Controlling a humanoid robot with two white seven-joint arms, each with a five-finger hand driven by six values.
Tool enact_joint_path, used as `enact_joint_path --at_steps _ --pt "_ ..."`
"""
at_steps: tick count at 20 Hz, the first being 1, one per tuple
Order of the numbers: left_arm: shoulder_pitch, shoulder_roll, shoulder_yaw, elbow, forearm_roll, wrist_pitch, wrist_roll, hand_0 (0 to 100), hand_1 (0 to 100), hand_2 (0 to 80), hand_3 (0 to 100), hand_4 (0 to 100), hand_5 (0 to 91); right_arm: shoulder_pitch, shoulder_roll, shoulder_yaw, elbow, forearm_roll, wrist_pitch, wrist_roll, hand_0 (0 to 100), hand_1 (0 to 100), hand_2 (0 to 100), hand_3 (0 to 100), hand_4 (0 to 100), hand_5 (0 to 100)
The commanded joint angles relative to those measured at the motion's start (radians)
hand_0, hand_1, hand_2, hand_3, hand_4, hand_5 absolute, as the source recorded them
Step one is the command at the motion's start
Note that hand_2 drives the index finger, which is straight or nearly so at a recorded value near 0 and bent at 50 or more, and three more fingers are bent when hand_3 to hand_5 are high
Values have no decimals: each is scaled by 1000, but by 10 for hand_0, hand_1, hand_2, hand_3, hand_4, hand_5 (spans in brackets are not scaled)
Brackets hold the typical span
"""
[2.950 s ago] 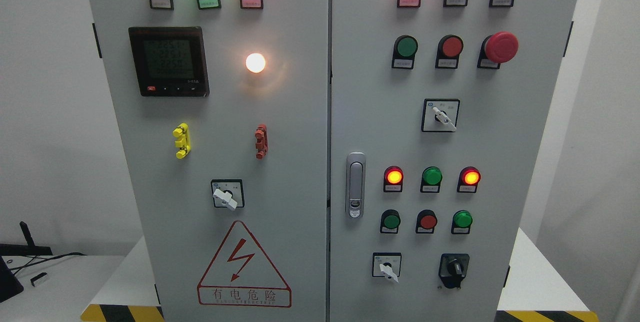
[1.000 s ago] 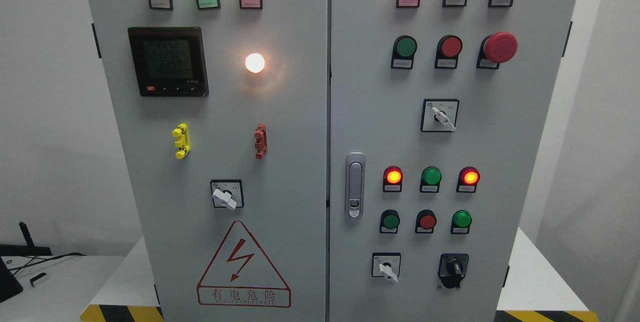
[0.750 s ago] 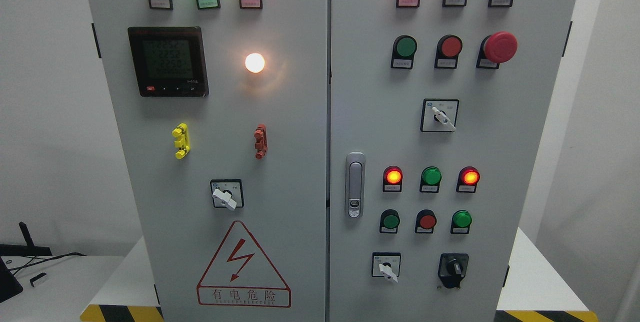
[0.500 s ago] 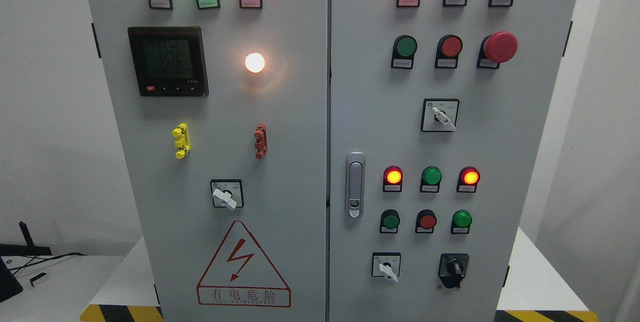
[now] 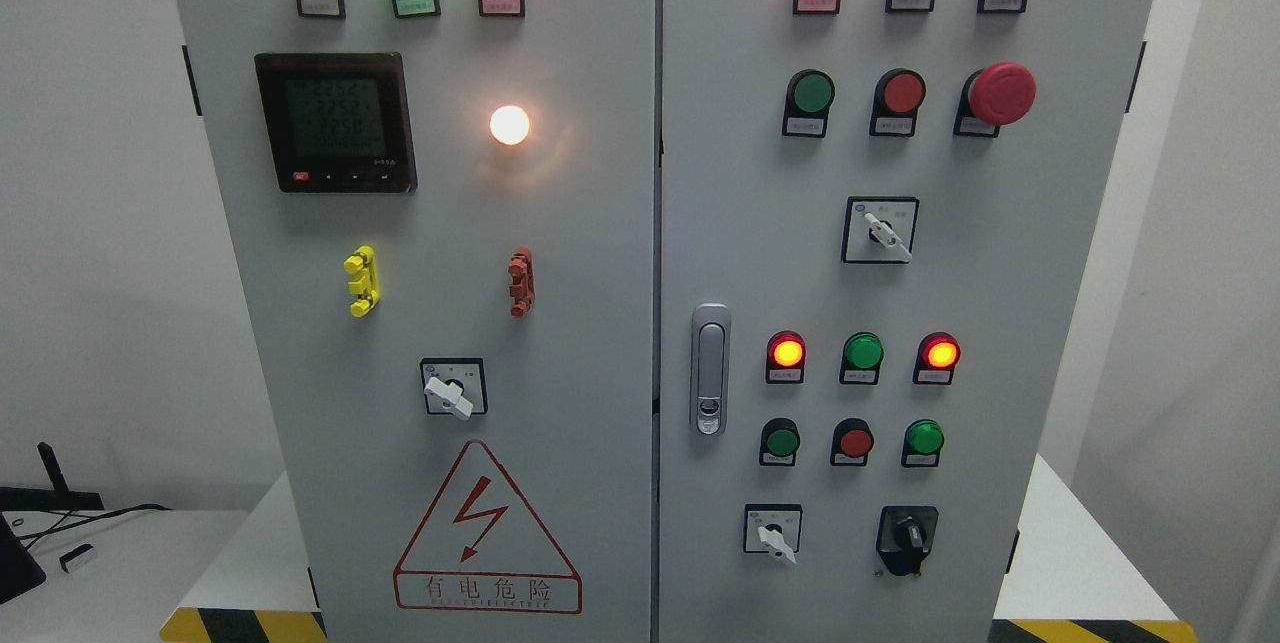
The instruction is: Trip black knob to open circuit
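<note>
Hands: I see neither hand; both arms are out of the picture, so I can't tell whether the fingers are spread or curled, and I can't place anything against a hand. I place things on the cabinet instead.

Step in hand: as I judge it, the reach hasn't begun; the black knob (image 5: 908,533) stands untouched.

Where the knob is: low on the right door (image 5: 1040,253) of the grey cabinet, near its bottom right corner, just right of a white-handled switch (image 5: 773,531) and below a green button (image 5: 924,439).

How the knob looks: a small black rotary piece on a black plate, with a short bar grip across its face. The bar seems close to upright; I can't read any markings beside it.

How I'd do it well: I'd bring the right hand up from below, since that arm enters on the knob's side. I'd pinch the bar with thumb and two fingers, square to the door, then turn from the wrist without pushing in.

Risks: the green button above and the white-handled switch alongside sit near; a wide hand could brush them. The red mushroom button (image 5: 1001,93) is well apart, high up.

Check after: I'd watch the lit red lamps (image 5: 787,352) for a change.
</note>
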Motion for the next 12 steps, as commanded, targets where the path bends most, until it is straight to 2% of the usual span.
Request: enact_joint_path --at_steps 1,4,8,12 --pt "0 0 0 0 -31 0 0 120 389 0 0 0 0 -54 -4 103 -37 33 13 -24 251 596 284 1000 1000 918" --pt "0 0 0 0 -31 0 0 120 389 0 0 0 0 -53 0 126 -28 82 13 -29 245 650 328 1000 1000 930" --pt "0 0 0 0 -31 0 0 120 389 0 0 0 0 -54 0 136 -17 111 13 -44 254 659 388 1000 1000 941" --pt "0 0 0 0 -31 0 0 120 389 0 0 0 0 -56 3 156 3 113 14 -52 246 665 398 1000 1000 943"
